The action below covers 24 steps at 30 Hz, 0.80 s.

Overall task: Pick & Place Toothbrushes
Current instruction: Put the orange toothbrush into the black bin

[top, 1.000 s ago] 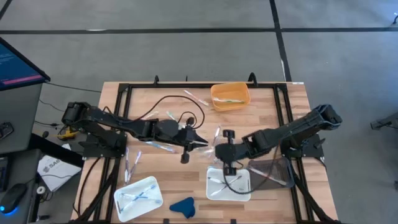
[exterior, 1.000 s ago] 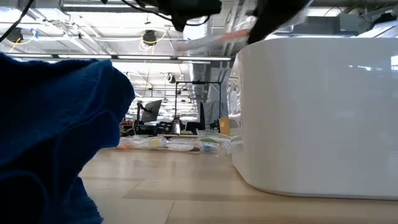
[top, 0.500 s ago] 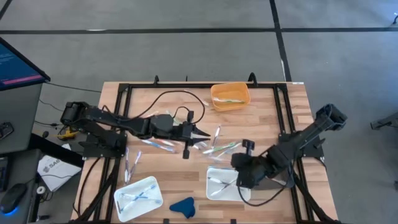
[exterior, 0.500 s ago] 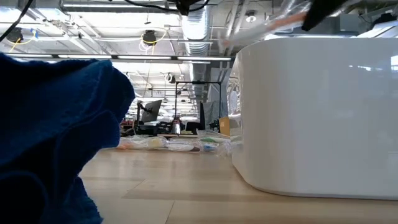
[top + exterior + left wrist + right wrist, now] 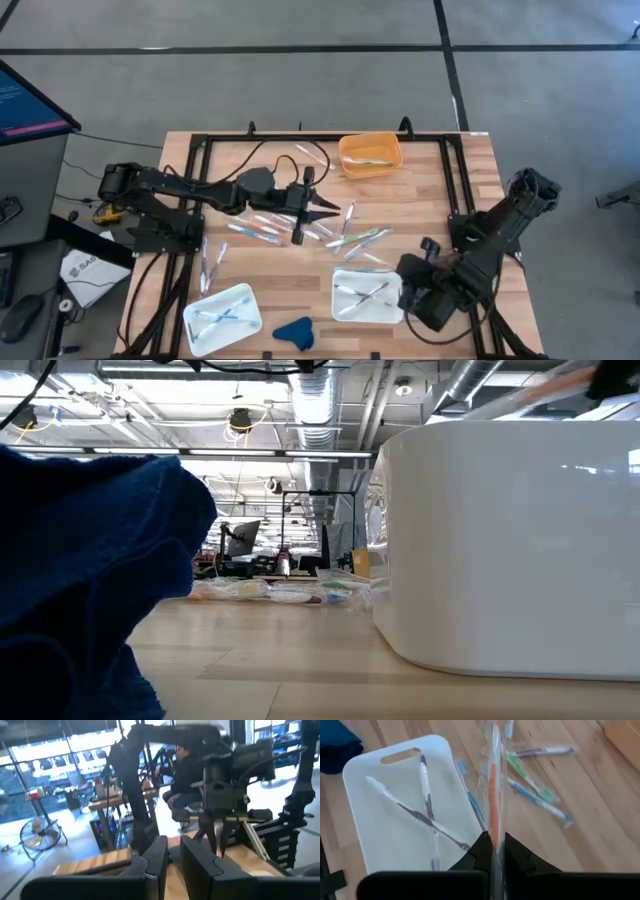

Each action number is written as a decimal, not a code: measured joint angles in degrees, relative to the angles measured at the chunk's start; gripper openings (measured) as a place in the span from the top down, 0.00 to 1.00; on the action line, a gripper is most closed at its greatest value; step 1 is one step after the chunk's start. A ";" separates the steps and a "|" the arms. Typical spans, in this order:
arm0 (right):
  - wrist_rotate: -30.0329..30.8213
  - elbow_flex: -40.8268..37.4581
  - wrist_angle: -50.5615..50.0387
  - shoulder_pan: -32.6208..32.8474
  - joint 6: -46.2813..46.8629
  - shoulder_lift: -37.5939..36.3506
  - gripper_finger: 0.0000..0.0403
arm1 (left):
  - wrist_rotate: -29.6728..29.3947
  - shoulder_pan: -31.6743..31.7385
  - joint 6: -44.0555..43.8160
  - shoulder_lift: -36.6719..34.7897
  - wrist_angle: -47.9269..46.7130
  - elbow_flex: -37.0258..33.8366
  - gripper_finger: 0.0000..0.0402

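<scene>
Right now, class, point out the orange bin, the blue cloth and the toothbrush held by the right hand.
orange bin [image 5: 370,167]: high view, on its near rim.
blue cloth [image 5: 295,331]: high view, on its middle.
toothbrush [image 5: 493,795]: right wrist view, on its orange handle.

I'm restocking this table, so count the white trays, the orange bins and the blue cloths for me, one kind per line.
White trays: 2
Orange bins: 1
Blue cloths: 1
Total: 4

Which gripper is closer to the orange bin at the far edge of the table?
The left gripper. It is near the table's middle, a short way from the orange bin. The right gripper is near the front edge, beside the white tray.
</scene>
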 joint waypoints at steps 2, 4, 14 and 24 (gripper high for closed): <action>0.70 0.00 -1.93 2.04 5.00 0.02 0.97 | 0.44 0.39 0.01 0.00 1.64 0.00 0.88; 1.26 0.00 -3.45 4.17 10.12 0.02 0.97 | 1.33 0.76 0.02 0.00 3.12 0.00 0.88; 2.58 0.00 -13.22 14.84 34.89 2.58 0.97 | 3.06 0.85 2.98 0.02 6.58 0.00 0.88; 1.87 0.00 -14.16 23.42 49.82 7.04 0.97 | 3.03 0.83 4.77 0.02 9.43 0.00 0.88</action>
